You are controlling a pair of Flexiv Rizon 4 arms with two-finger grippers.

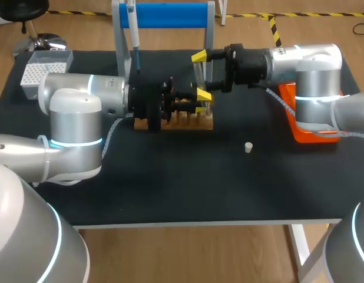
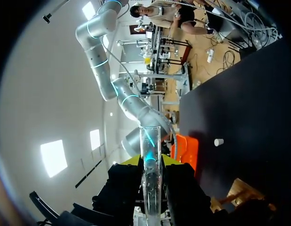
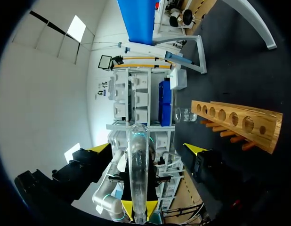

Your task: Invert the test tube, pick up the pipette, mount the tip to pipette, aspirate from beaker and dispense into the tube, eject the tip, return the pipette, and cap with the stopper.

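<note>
The inverting step looked to be in hand. The left gripper [image 2: 150, 162] was clamped on the test tube [image 2: 150, 141], whose far end lay between the wide-spread fingers of the right gripper [image 3: 147, 149]. Next, I'd judge, those fingers needed to back away and leave the tube with the left.

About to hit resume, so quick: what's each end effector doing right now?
Left end effector: closed on the test tube.
Right end effector: open, fingers spread wide either side of the test tube.
</note>
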